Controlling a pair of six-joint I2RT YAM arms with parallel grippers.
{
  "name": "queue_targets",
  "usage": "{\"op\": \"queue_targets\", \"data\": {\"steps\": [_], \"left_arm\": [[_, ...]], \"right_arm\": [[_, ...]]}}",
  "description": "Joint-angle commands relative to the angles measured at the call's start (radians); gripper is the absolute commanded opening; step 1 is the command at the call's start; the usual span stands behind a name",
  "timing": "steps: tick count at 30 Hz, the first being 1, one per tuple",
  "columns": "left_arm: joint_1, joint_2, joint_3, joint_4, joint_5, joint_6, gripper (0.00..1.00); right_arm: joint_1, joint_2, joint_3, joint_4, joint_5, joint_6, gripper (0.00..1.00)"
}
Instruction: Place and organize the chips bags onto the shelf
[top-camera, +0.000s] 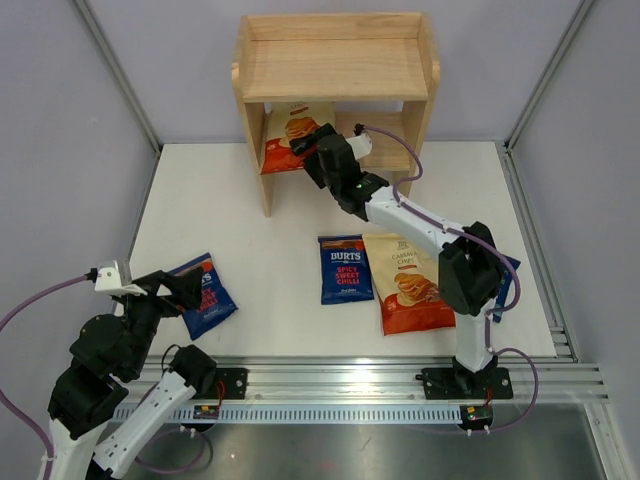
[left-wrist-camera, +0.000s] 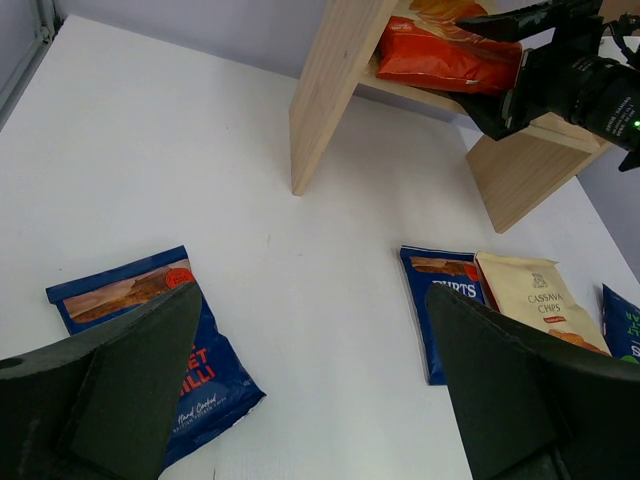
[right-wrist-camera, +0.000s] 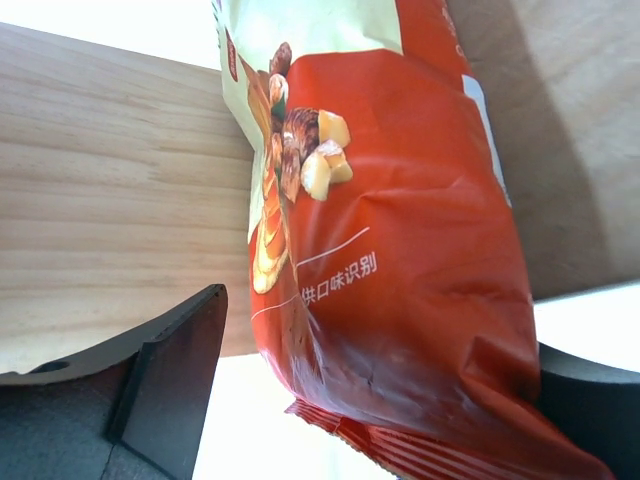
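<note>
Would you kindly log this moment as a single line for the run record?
right gripper: at Cassava bag on lower shelf | left gripper: open above Burts bag | table: three bags

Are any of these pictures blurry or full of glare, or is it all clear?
Top view: even light, sharp, soft shadows under the shelf. Left wrist view: the table is bright and clear, the near hand dark. Right wrist view: the Cassava bag fills the frame, glossy highlights, print readable.

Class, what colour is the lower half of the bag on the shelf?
Red-orange, clearest in the right wrist view: bag on the shelf.
</note>
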Motion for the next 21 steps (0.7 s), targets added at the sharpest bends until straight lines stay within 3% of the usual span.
{"op": "queue_targets", "data": {"steps": [1,4,7,9,10,11,13,18,21], "left_arm": [[-0.001,-0.009,0.004,0.031,-0.020,0.016,0.99],[-0.001,-0.003,0.004,0.031,-0.022,0.016,0.99],[-0.001,0.008,0.008,0.031,-0.019,0.014,0.99],[-0.001,0.009,0.008,0.030,-0.017,0.014,0.99],[-0.001,0.011,0.009,0.030,-0.017,0.013,0.99],[-0.001,0.009,0.009,0.028,-0.018,0.013,0.99],[-0.001,0.005,0.008,0.030,-0.018,0.011,0.99],[-0.001,0.002,0.004,0.031,-0.020,0.011,0.99],[-0.001,0.005,0.006,0.030,-0.018,0.011,0.99]], "right_arm": [[-0.001,-0.071,-0.034,-0.121,0.026,-0.044,0.84],[-0.003,-0.107,-0.080,-0.114,0.022,-0.050,0.88],[-0.029,-0.107,-0.090,-0.083,-0.052,-0.054,0.86],[-0.030,-0.101,-0.084,-0.078,-0.063,-0.057,0.77],[-0.030,-0.100,-0.080,-0.072,-0.061,-0.053,0.67],[-0.030,-0.100,-0.080,-0.072,-0.061,-0.048,0.66],[-0.030,-0.100,-0.076,-0.069,-0.060,-0.041,0.49],[-0.029,-0.088,-0.048,-0.051,-0.081,-0.022,0.38],[-0.029,-0.058,-0.022,-0.046,-0.087,0.016,0.37]]}}
